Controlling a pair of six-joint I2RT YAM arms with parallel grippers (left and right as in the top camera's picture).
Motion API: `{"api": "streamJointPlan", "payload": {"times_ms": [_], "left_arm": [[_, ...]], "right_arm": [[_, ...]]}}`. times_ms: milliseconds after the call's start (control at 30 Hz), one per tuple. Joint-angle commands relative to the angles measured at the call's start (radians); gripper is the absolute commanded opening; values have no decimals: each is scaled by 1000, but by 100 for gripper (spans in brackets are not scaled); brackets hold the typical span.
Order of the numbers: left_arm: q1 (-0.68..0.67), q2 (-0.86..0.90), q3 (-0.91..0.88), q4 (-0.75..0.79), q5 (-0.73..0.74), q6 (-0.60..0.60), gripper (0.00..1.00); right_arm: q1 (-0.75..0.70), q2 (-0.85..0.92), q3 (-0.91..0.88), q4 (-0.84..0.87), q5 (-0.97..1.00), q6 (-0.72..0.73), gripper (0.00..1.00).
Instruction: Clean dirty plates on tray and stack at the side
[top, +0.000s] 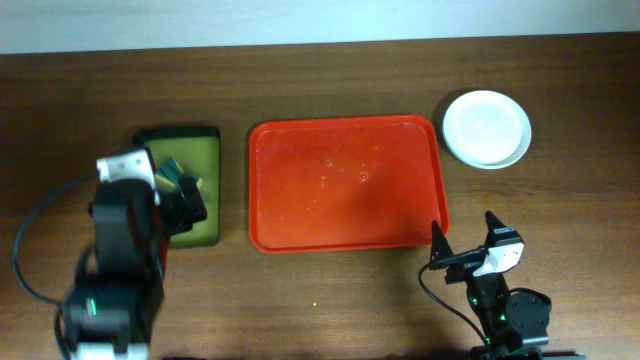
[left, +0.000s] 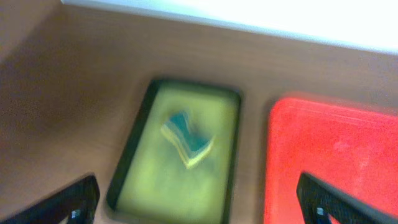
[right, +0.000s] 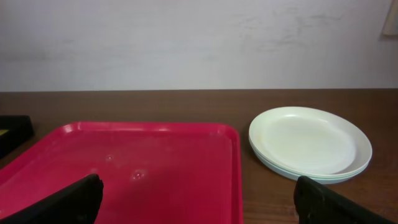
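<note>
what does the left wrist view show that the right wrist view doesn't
Only the left wrist: the teal-and-yellow sponge lying in the small black-rimmed tray with a yellow-green inside. Only the right wrist: the stacked round pale plates, beside the large red rectangular plastic tray. Both: that red tray and the brown wooden table; the right wrist catches only a dark corner of the small tray.
</note>
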Motion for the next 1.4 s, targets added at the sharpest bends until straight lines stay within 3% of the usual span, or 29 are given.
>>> {"api": "streamJointPlan", "payload": {"times_ms": [0,233,433,533,700,1367], "left_arm": [[-2,-281,-289,229,136,153,99],[32,-762,-768,567,137,213,99],[87,-854,-961,854,144,212,99],[95,-874,-959,834,145,213,99],[95,-874,-959,629,146,213,99],[95,-874,-958,623,205,262,99]], "right_arm": [[8,-8,-7,-3,8,0,99],[8,-8,-7,-3,8,0,99],[8,-7,-7,-3,8,0,99],[8,-7,-7,-3,8,0,99],[8,-7,-7,-3,8,0,99],[8,-7,-7,-3,8,0,99]]}}
